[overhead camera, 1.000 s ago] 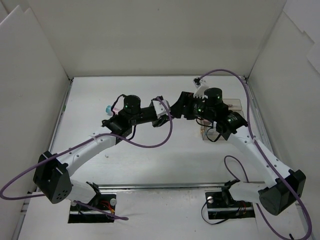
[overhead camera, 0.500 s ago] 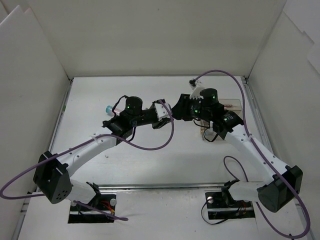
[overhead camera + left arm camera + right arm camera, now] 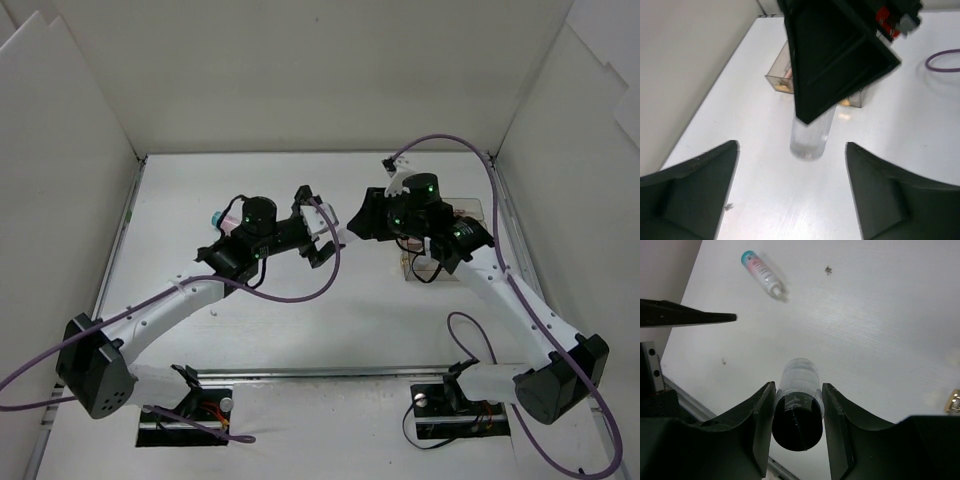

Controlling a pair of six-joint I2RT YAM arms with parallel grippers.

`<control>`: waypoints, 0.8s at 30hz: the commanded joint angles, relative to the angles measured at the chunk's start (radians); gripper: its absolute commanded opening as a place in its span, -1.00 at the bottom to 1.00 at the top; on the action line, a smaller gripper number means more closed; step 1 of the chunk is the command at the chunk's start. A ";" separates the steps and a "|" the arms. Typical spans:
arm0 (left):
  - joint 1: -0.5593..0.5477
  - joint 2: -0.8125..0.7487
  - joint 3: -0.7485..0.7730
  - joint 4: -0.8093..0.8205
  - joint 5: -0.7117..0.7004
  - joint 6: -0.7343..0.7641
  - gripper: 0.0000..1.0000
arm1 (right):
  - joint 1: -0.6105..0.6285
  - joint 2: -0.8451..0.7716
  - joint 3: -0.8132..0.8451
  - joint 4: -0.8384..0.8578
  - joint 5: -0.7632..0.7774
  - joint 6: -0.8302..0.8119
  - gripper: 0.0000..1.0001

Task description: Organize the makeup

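Our right claw (image 3: 797, 390) pinches the clear bottle (image 3: 799, 376), just beside the clear box (image 3: 780, 76). Our left claw (image 3: 791, 147) has backed off, spread wide. We think boxing the bottle comes next.

My two arms reach in over the table (image 3: 300, 330) and meet near its middle. My left gripper (image 3: 318, 225) is on the left and my right gripper (image 3: 352, 222) is just beside it on the right. A bottle (image 3: 799, 390) sits between my right fingers, touching both, and sticks out past their tips. It points at the gap between my left fingers, just in front of them. The box (image 3: 782, 75) stands on the table behind the bottle, under my right arm. A second bottle (image 3: 215, 216) lies flat on the table, far to the left, just beside my left arm and well apart from the first one.
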 commanded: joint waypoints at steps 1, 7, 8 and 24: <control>-0.005 -0.081 -0.014 0.088 -0.096 -0.059 0.98 | -0.038 -0.064 0.094 -0.032 0.090 -0.086 -1.00; -0.005 -0.182 -0.091 0.061 -0.337 -0.146 0.99 | -0.121 -0.113 0.142 -0.190 0.290 -0.203 -1.00; 0.010 -0.206 -0.096 0.029 -0.415 -0.169 0.99 | -0.133 -0.124 0.136 -0.208 0.321 -0.212 -1.00; 0.219 -0.247 -0.016 -0.515 -0.701 -0.527 0.99 | -0.489 -0.064 -0.031 -0.294 0.343 -0.185 -1.00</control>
